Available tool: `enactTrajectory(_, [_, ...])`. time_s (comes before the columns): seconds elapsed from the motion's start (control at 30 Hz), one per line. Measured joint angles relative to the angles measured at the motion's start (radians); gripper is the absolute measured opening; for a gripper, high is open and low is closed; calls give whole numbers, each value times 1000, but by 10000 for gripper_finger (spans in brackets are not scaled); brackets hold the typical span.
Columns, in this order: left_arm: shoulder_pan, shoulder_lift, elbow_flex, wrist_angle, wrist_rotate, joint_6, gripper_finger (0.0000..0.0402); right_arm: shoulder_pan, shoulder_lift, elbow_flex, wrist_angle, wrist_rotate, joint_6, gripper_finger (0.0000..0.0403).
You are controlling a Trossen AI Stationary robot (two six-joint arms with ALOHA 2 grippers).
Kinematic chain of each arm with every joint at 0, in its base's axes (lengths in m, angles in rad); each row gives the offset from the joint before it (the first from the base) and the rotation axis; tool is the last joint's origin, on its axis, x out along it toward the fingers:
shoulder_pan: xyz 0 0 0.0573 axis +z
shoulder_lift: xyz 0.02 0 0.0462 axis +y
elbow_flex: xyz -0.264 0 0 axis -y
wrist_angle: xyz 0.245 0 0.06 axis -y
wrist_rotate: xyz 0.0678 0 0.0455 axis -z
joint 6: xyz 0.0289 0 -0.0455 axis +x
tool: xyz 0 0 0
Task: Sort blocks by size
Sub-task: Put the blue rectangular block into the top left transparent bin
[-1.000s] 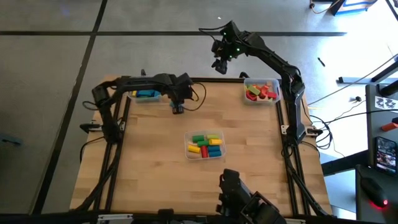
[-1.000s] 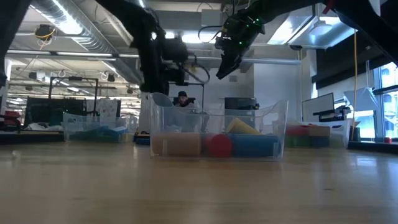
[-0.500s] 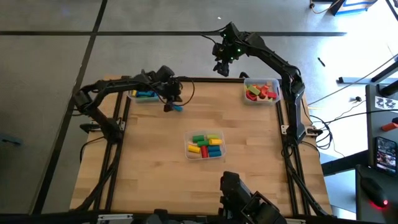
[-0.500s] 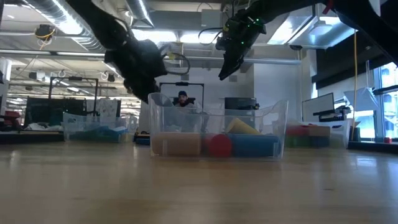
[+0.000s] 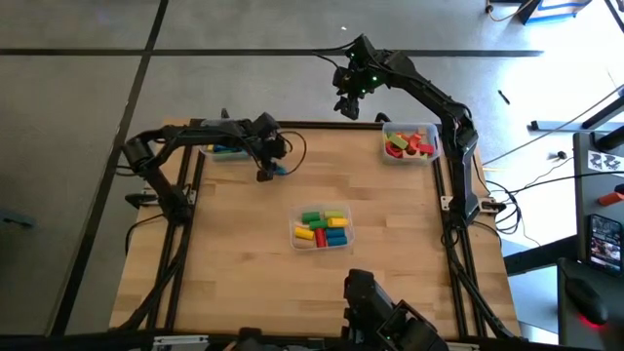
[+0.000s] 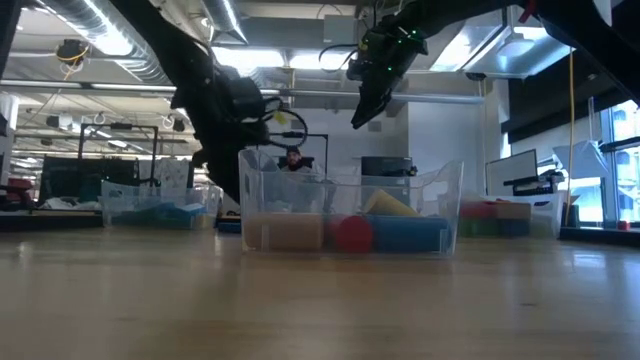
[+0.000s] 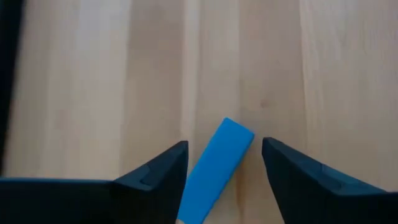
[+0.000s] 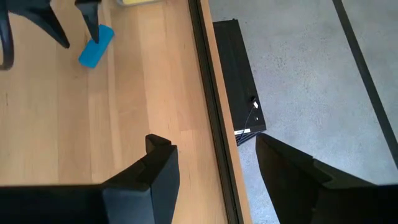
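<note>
**Blue block lying between the parted fingers of the left gripper**

The wooden table (image 5: pixel 244 263) is shown from above, with three clear bins: a central bin (image 5: pixel 323 227) of mixed blocks, a bin (image 5: pixel 410 142) of red, orange and green pieces at the far right corner, and a bin (image 5: pixel 226 149) at the far left. The left gripper (image 5: pixel 265 172) is lowered near that left bin, its fingers spread on either side of a blue block (image 7: pixel 215 170) lying on the tabletop. The right gripper (image 5: pixel 346 103) is raised beyond the far edge, fingers apart and empty.
</note>
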Motion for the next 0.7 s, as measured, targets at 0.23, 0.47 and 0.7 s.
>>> enactTrajectory(0.23, [-2, 70, 0, 4, -54, 94, 207, 1, 0, 0, -1, 0, -4, 205])
enactTrajectory(0.47, [-1, 107, 0, 7, -74, 160, 196, 1, 0, 0, -2, 0, -18, 205])
enactTrajectory(0.7, [0, 114, 0, 8, -78, 43, 176, 1, 0, 0, -10, -24, -27, 205])
